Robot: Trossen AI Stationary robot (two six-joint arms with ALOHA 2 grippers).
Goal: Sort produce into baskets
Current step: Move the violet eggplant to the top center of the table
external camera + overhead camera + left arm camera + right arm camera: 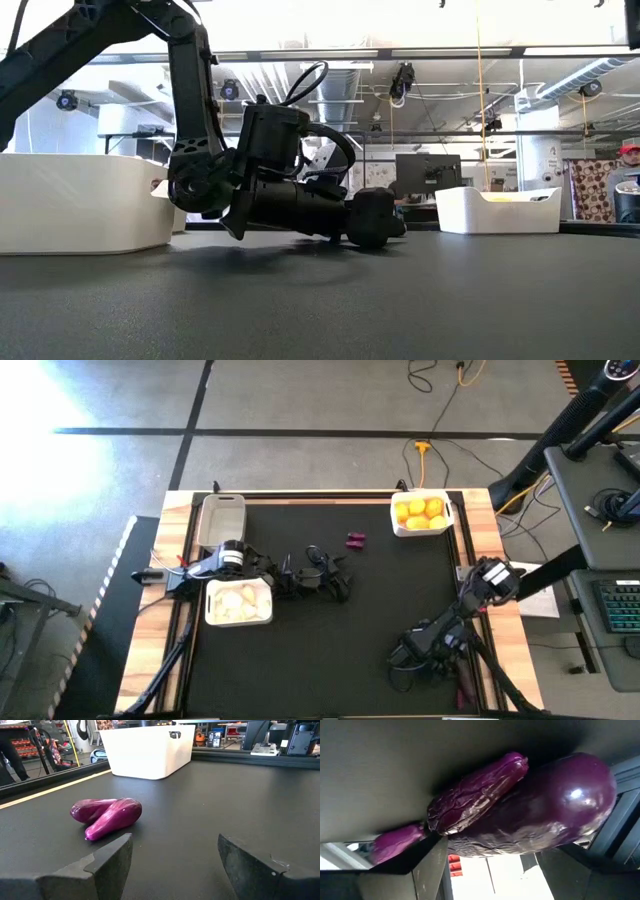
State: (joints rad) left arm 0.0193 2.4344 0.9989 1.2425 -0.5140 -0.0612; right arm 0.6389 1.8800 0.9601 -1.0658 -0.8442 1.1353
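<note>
Your left gripper [172,862] lies low at centre frame, jaws wide, facing two purple eggplants [107,816]; your right gripper [490,870], lower right, spreads beside eggplants.

Three baskets [221,513], several loose purple eggplants [106,814], two arms [215,563].

Strong glare washes the floor [60,400] in the high view; the low view is backlit by ceiling lights; glossy highlights mark the eggplants [535,815].
</note>
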